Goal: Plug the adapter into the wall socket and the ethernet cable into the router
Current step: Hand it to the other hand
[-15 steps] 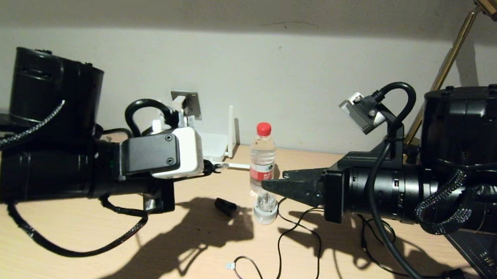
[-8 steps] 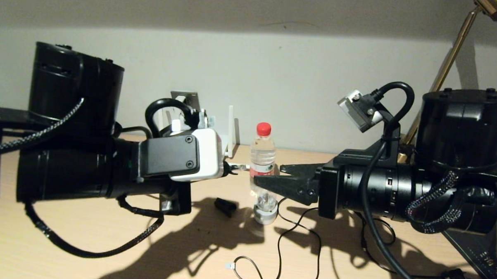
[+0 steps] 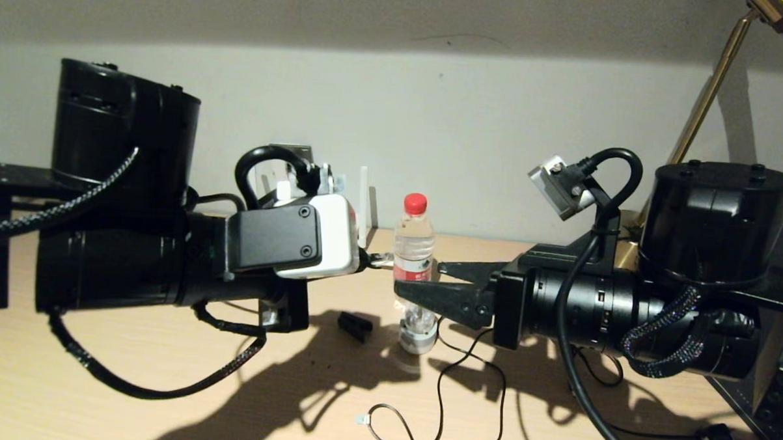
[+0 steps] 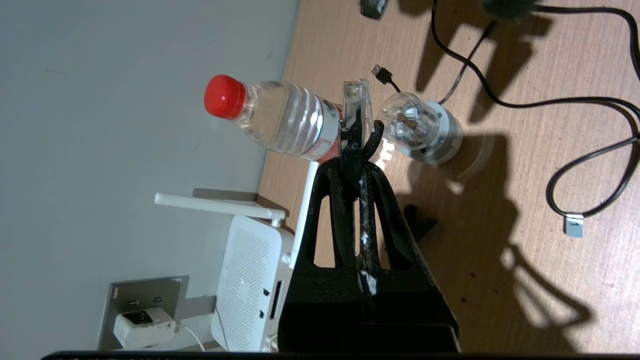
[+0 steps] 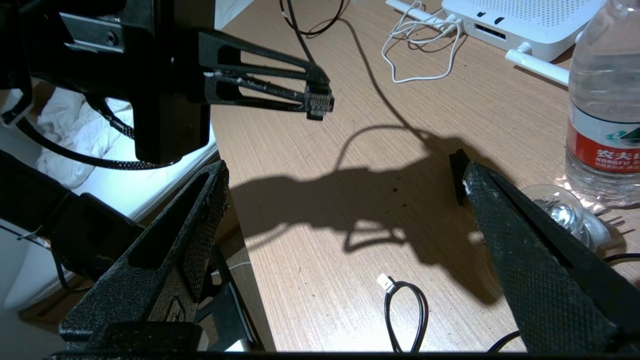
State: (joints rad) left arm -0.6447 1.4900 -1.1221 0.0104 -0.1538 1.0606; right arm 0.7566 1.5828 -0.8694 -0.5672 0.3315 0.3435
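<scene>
My left gripper point(image 3: 376, 261) is shut on the clear RJ45 plug of the ethernet cable point(image 4: 358, 97), held in the air just left of the water bottle. From the right wrist view the same plug point(image 5: 318, 103) sticks out of the left fingertips. The white router point(image 4: 250, 285) lies against the wall, port slot facing forward, one antenna point(image 3: 363, 206) upright. The white adapter point(image 4: 142, 327) sits in the grey wall socket point(image 4: 150, 290), which is largely hidden in the head view. My right gripper point(image 3: 422, 281) hangs open beside the bottle, holding nothing point(image 5: 345, 170).
A water bottle with a red cap point(image 3: 414, 247) and a light bulb on a round base point(image 3: 418, 326) stand mid-table. A black clip point(image 3: 355, 324) lies to their left. Thin black cables point(image 3: 470, 379) loop across the front. White cord point(image 5: 420, 47) is coiled by the router.
My left arm has moved right and slightly up, bringing the plug close to the bottle. My right arm has shifted left and a little lower. My left grip is unchanged; my right gripper has opened wider.
</scene>
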